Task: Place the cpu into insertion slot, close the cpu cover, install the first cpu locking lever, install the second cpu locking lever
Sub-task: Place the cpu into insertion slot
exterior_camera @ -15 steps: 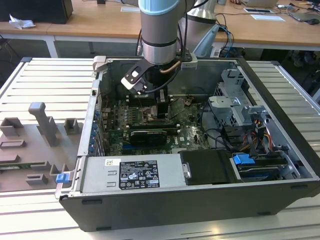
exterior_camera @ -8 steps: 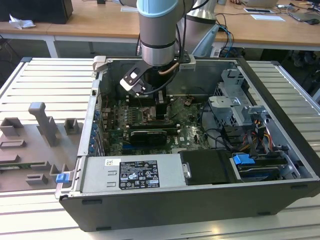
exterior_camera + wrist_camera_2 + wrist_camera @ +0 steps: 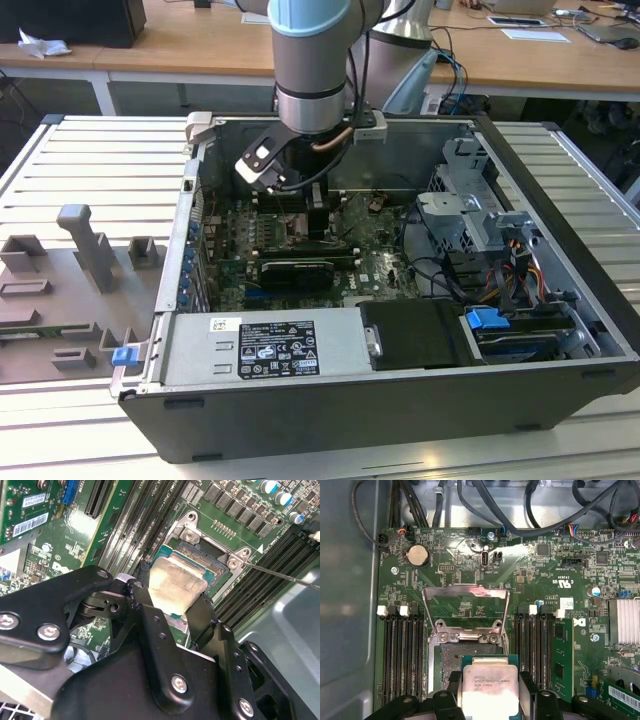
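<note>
- Power supply (image 3: 270, 345), the silver box, sits nearest the lens in the exterior view, at 7 o'clock of the open case (image 3: 560, 200). A grey fixture tray (image 3: 80, 270) lies outside the case at 9 o'clock.
- Same view: the arm (image 3: 312, 60) stands near-vertical at 12 o'clock with its wrist angled into the case. The gripper (image 3: 318, 205) is at about 10 o'clock of case centre, at 12 o'clock of the black expansion card (image 3: 295, 272).
- Second wrist view: the gripper is clamped on the cpu (image 3: 175, 582), with one black finger (image 3: 145, 615) on each of two opposite edges and the metal top left bare.
- The chip hangs tilted over the insertion slot (image 3: 212, 547). Whether a corner touches cannot be told.
- A thin lever rod (image 3: 280, 576) sticks out beside the socket and looks unlatched.
- First wrist view: the cpu (image 3: 487, 685) overlaps the nearer part of the insertion slot (image 3: 447, 655), and the rest of the dark socket is exposed.
- The cpu cover (image 3: 465, 589) stands raised beyond the socket, so it is not yet closed. Memory slots (image 3: 402, 655) flank both sides.
- Handling, as a judgement: the chip is light, thin and stiff, and its lid is slick.
- The underside contacts and socket pins are likely fragile, so the edge grip is the right hold. It needs to go down level and aligned, with no sliding or pressing.
</note>
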